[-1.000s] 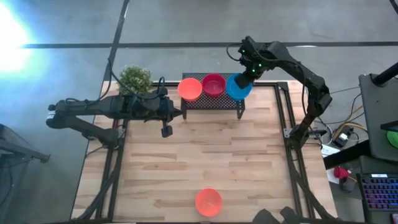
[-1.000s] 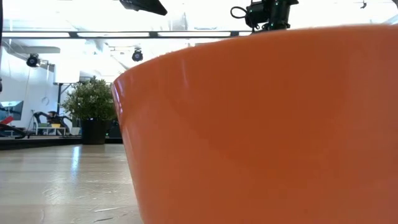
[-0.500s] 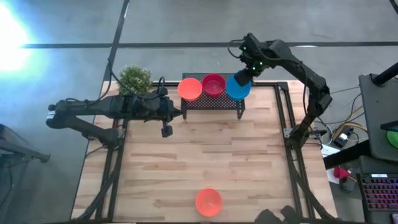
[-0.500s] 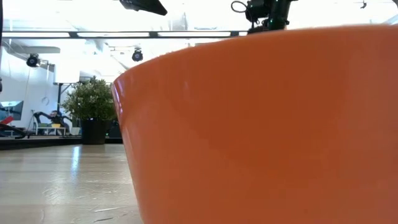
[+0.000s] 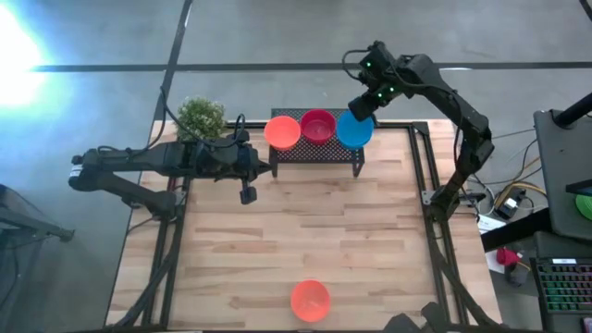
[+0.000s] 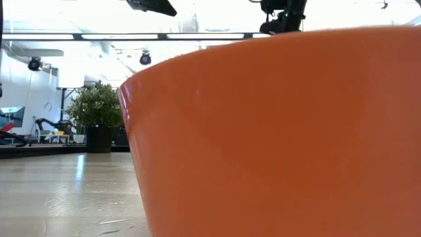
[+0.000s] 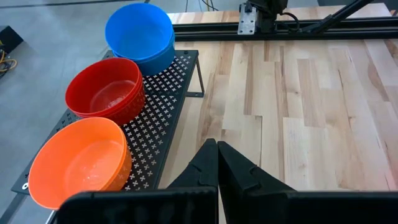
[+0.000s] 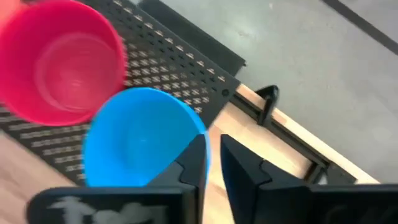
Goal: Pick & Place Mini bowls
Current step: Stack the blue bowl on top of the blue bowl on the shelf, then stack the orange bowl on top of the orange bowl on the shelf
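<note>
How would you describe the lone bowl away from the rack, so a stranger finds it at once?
Start from the black mesh rack at the table's far edge, which carries three bowl stacks. Go straight across the wooden table to its near edge. There sits one orange-red bowl, alone on bare wood, with nothing beside it.

The broad middle of the wooden table (image 5: 305, 231) is lying open for passage. Along the far edge the black wire-mesh rack (image 5: 314, 148) is standing in the way, carrying three bowl stacks, orange (image 5: 282, 131), red (image 5: 317, 125) and blue (image 5: 354, 130). The potted plant (image 5: 201, 117) is blocking the far left corner. A lone orange bowl (image 5: 310, 301) is occupying the near edge.
</note>
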### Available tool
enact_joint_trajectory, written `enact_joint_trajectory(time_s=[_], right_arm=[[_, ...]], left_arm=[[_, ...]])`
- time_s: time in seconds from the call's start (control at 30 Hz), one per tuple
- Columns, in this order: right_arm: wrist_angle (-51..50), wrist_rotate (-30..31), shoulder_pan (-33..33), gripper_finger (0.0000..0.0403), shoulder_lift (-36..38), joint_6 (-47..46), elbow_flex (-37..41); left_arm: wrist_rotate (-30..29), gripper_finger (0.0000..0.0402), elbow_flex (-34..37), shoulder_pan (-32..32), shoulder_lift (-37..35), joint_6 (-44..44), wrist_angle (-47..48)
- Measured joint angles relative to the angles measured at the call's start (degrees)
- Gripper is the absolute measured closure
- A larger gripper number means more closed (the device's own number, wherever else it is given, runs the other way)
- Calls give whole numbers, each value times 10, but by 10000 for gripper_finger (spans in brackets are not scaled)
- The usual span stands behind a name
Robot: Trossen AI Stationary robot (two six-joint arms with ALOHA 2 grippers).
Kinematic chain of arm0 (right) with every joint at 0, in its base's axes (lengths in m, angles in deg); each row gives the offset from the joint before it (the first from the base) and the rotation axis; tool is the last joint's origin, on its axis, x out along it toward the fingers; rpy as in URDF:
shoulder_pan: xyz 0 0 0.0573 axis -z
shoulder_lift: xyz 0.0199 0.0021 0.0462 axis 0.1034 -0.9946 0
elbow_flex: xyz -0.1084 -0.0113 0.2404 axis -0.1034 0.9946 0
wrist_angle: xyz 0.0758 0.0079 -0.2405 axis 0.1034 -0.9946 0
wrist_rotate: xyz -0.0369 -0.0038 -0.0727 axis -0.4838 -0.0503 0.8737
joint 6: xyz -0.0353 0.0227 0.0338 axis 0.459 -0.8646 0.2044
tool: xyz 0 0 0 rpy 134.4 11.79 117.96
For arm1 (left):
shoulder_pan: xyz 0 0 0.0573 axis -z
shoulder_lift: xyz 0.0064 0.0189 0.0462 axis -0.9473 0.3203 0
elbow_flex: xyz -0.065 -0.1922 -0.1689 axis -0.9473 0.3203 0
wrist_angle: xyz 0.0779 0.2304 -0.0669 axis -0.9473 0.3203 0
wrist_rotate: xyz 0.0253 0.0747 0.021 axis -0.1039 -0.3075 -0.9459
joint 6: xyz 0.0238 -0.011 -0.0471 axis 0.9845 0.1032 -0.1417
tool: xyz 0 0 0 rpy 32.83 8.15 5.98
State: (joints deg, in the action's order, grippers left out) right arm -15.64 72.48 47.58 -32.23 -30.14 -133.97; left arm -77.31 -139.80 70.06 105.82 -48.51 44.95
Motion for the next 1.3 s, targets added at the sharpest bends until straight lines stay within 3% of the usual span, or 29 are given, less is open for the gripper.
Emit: enact_joint_trajectory(time_s=[0.17, 0.73, 1.0, 1.17, 1.3], right_arm=[[5, 6, 0, 392, 0, 10, 32], [41, 2, -1, 394, 0, 8, 100], [46, 2, -7, 394, 9, 9, 58], [47, 2, -41, 394, 55, -6, 30], [47, 4, -108, 394, 107, -32, 42]], left_arm=[[0, 402, 0, 0, 0, 0, 0], [0, 402, 0, 0, 0, 0, 0], [0, 402, 0, 0, 0, 0, 0], [0, 402, 0, 0, 0, 0, 0], [1, 402, 0, 0, 0, 2, 2]])
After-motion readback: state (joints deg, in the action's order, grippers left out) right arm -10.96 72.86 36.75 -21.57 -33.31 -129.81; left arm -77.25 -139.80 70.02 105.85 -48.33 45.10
